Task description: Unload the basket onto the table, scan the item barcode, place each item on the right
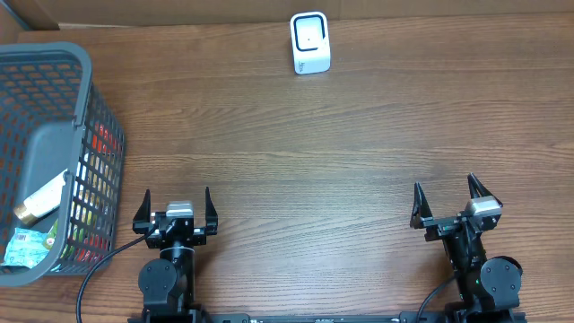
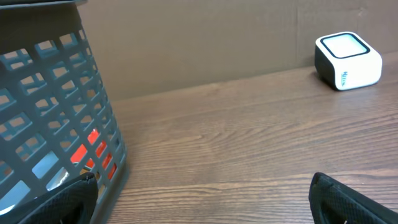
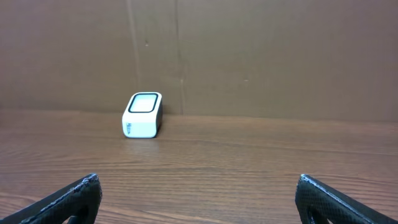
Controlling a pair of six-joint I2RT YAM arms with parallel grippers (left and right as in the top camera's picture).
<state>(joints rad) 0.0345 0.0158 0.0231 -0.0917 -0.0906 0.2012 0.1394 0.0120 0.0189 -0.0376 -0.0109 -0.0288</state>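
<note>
A bare wooden table [image 1: 359,152], backed by brown cardboard [image 3: 249,50], fills my overhead view. At its left edge stands a grey mesh basket [image 1: 45,51], and what I am to scan lies inside it: a white tube [image 1: 40,199] lying aslant, a teal packet [image 1: 25,247] in the near corner, and red packs [image 1: 106,139] showing through the mesh. I cannot tell which of them carries the barcode. Just right of the basket, at the near edge, sits my left gripper [image 1: 177,196], its jaws spread wide and holding nothing. At the far edge, a little right of the middle, stands the white scanner [image 1: 310,42], well apart from both arms. Toward the near right corner sits my right gripper [image 1: 445,182], its jaws likewise spread wide and empty.
</note>
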